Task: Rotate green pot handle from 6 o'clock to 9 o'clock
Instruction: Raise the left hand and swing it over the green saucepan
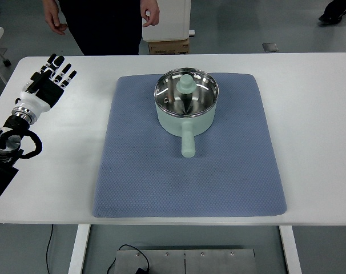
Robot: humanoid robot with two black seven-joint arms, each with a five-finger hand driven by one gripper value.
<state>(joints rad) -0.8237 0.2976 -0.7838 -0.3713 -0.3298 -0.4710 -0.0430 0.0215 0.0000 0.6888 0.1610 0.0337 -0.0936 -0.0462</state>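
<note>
white table (310,114), blue mat (139,171): green pot (186,105) centred, handle (188,142) toward near edge; left hand (52,80) released, well apart.

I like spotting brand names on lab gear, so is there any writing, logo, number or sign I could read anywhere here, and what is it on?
None can be read.
The green pot, its glass lid, the blue mat and the white table show no print.
The left hand shows no legible marking.
The cardboard box behind the table: any print is too small to read.
</note>
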